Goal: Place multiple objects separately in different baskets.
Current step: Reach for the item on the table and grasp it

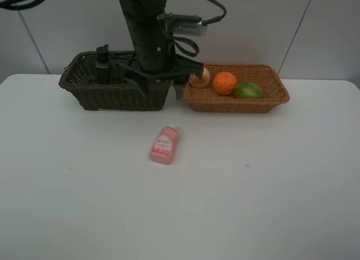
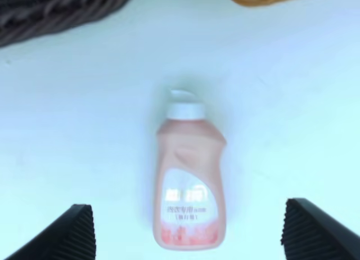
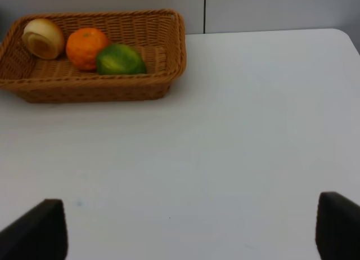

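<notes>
My left gripper (image 2: 188,229) hangs wide open and empty over the small pink bottle (image 2: 189,181), which lies on its side on the white table (image 1: 84,187), in front of the dark brown basket (image 1: 115,94). My right gripper (image 3: 191,229) is open too, empty. The tan basket (image 3: 169,52) holds the tangerine (image 3: 86,47), green fruit (image 3: 120,59) and what looks like a pale round fruit (image 3: 43,38).

Dark brown basket (image 1: 115,91) rough woven wicker; light tan basket (image 1: 239,97) beside it same weave; small pink bottle (image 2: 188,184) smooth plastic, glossy paper-like label; table (image 1: 253,192) smooth matt white; tangerine (image 3: 85,46) dimpled skin.
</notes>
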`<act>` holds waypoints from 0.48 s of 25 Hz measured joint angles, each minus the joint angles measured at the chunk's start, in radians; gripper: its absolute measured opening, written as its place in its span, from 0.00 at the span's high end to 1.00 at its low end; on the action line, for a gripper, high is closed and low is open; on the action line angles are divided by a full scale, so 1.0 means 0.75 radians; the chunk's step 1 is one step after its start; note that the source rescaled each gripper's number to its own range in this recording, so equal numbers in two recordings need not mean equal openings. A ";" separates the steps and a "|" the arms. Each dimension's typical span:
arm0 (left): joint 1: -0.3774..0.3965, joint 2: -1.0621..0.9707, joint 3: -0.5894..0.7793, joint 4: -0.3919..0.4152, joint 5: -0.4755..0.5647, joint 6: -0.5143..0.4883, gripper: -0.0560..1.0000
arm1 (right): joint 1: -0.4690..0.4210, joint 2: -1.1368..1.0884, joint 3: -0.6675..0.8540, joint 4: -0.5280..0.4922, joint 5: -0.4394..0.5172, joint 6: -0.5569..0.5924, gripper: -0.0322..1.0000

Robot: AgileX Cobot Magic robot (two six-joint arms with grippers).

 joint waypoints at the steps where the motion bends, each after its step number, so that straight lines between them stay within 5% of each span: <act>1: -0.006 0.000 0.010 0.017 -0.003 -0.023 0.12 | 0.000 0.000 0.000 0.000 0.000 0.000 0.10; 12: -0.009 0.000 0.282 0.042 -0.241 0.017 0.00 | 0.000 0.000 0.000 0.000 0.000 0.000 0.10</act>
